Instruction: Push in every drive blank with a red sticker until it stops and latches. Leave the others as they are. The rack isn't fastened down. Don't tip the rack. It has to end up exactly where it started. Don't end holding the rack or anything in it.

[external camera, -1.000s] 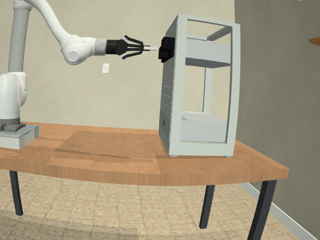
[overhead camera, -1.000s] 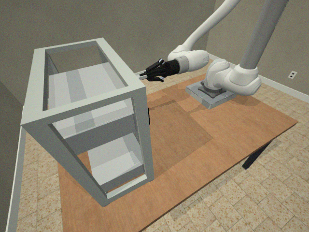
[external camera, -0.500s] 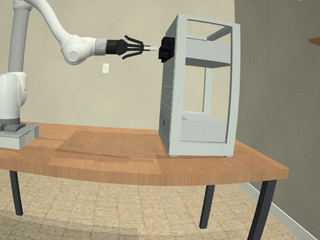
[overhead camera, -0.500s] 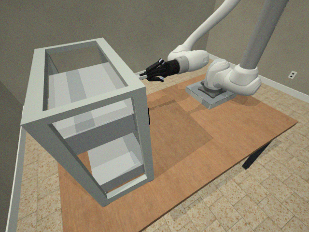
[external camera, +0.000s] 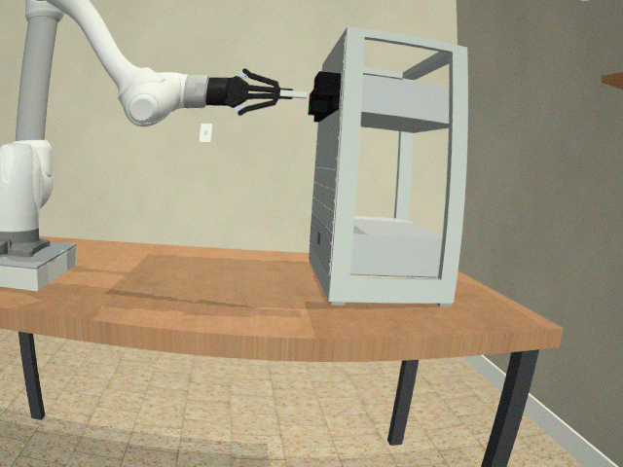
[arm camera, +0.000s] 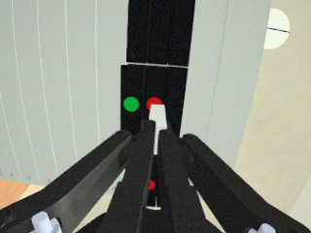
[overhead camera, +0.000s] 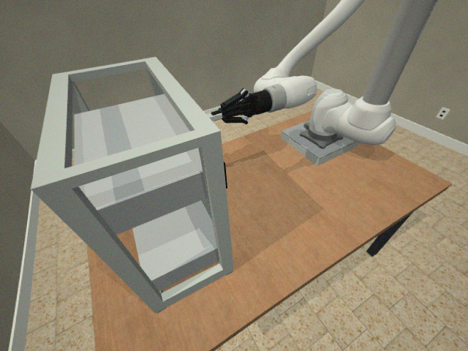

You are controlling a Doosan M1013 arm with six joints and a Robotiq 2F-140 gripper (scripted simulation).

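Observation:
The grey open rack (overhead camera: 128, 170) stands upright on the wooden table, and also shows in the exterior view (external camera: 397, 170). Black drive blanks (external camera: 325, 95) stick out of its front face near the top. In the wrist view they fill the middle (arm camera: 158, 78), with a red sticker (arm camera: 154, 103) beside a green sticker (arm camera: 131, 104). A second red spot (arm camera: 151, 185) shows lower down between my fingers. My gripper (external camera: 297, 93) is shut and level. Its pale tips (arm camera: 157, 116) are at the red-stickered blank, touching it or nearly so. It also shows in the top view (overhead camera: 217, 112).
Two grey shelves sit inside the rack, one high (external camera: 402, 102) and one low (external camera: 394, 248). Another dark blank (external camera: 318, 241) sits low in the front face. My arm's base (overhead camera: 321, 143) stands on a grey plate at the table's far end.

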